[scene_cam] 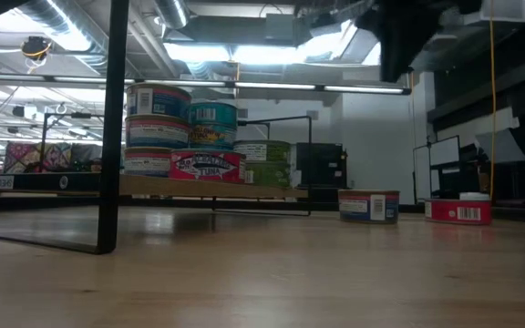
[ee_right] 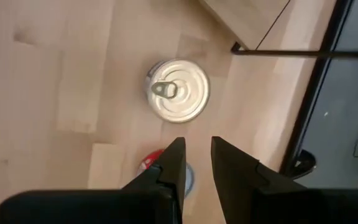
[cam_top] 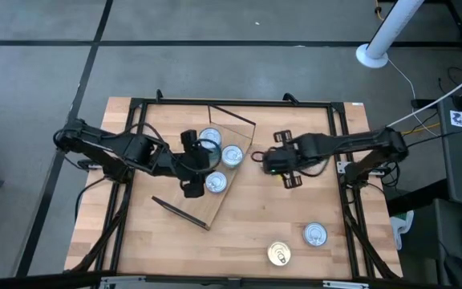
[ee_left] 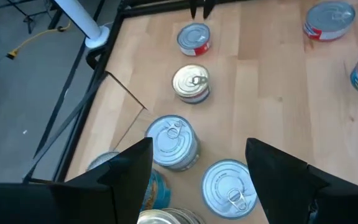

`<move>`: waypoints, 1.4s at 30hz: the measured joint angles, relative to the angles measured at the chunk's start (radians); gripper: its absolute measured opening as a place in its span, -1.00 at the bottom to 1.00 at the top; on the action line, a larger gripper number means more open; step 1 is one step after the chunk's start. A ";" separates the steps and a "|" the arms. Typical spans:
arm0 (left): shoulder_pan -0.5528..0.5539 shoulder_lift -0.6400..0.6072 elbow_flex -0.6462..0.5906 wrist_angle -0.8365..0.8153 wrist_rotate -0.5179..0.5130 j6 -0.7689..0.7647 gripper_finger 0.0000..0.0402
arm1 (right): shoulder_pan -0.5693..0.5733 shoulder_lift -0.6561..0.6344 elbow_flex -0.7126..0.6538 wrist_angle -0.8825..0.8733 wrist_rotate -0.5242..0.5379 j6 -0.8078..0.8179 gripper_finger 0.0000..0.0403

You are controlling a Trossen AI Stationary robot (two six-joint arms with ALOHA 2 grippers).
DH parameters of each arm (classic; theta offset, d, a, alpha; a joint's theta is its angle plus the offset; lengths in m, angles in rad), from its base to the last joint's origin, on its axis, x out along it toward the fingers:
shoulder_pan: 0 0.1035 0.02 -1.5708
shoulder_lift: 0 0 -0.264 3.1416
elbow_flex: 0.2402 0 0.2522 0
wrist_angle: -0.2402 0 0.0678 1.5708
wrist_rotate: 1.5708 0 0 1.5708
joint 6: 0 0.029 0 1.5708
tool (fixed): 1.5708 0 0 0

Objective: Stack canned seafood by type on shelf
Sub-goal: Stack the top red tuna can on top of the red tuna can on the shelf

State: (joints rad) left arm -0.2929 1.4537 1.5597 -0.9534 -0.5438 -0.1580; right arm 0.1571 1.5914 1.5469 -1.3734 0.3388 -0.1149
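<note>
The shelf (cam_top: pixel 189 202) is a light plywood board lying askew inside the dark frame. Silver-topped tins (cam_top: pixel 232 155) stand on it, stacked in the low view (scene_cam: pixel 158 128). My left gripper (cam_top: pixel 192 164) hovers open and wide over these tins (ee_left: pixel 171 142), with one finger on either side, apart from them. My right gripper (cam_top: pixel 259 156) hangs right of the shelf, its fingers open by a narrow gap (ee_right: pixel 197 149). A gold-lidded tin (ee_right: pixel 178 90) stands on the table ahead of it, and a red-labelled tin (ee_right: pixel 149 163) is partly hidden under its fingers.
Two more tins stand near the table's near right corner, one silver-topped (cam_top: pixel 315 234) and one gold-lidded (cam_top: pixel 279 254). The dark frame bars (cam_top: pixel 231 103) run around the table, and one leg (scene_cam: pixel 112 128) stands in front in the low view. Bare wood lies between the shelf and those tins.
</note>
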 joint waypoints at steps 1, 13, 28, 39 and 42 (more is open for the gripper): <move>-0.002 0.005 0.000 0.000 0.003 0.000 0.26 | 0.009 -0.024 -0.035 0.011 0.000 0.016 -0.62; -0.004 0.044 0.000 0.032 0.010 0.002 0.26 | 0.017 -0.263 -0.488 0.125 -0.034 0.340 -0.62; -0.003 0.051 0.000 0.031 0.010 0.002 0.26 | -0.111 -0.272 -0.806 0.349 -0.137 0.237 -0.62; -0.003 0.051 0.000 0.030 0.010 0.007 0.26 | -0.126 -0.272 -0.803 0.426 -0.132 0.180 -0.62; -0.003 0.051 0.000 0.030 0.010 0.007 0.26 | -0.126 -0.272 -0.803 0.418 -0.139 0.209 -0.62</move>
State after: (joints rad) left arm -0.2962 1.5043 1.5597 -0.9230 -0.5343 -0.1513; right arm 0.0315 1.3197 0.7441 -0.9557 0.1997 0.0944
